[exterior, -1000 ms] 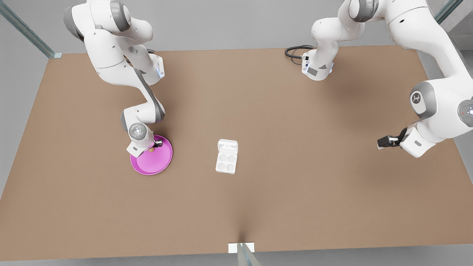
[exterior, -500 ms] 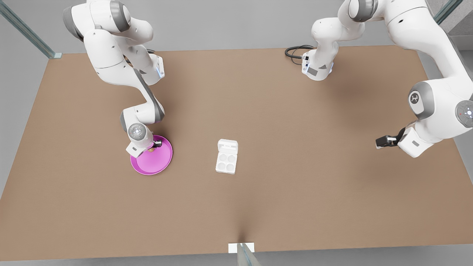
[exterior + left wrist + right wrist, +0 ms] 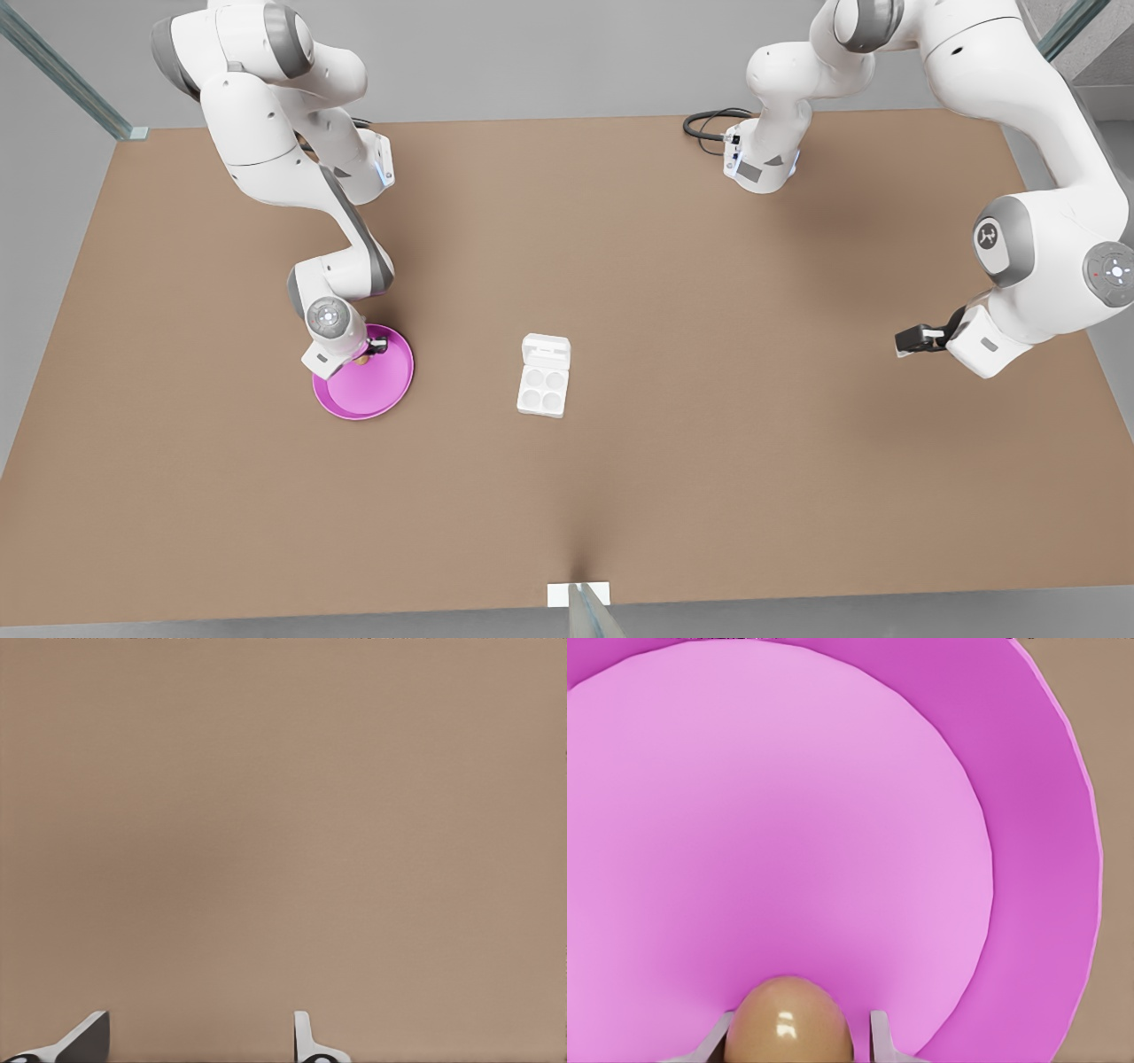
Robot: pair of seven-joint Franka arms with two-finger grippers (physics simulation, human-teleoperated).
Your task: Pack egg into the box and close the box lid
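Note:
The tan egg lies on the round pink plate at the front view's left. My right gripper is down over it, open, with one finger on each side; one finger is close against the egg and a thin gap shows at the other. From the front, this gripper covers most of the egg. The white box sits mid-table with four bare cups, its lid standing open, tilted up behind them. My left gripper waits open above bare table at the front view's right, its fingertips wide apart.
The pink plate lies about a plate's width to the left of the box in the front view. A black cable loops by the far arm base. Brown tabletop stretches between the box and the left gripper.
My left gripper has drifted slightly toward the front view's left. My right gripper's wrist has shifted a little over the plate; the egg and box have not moved.

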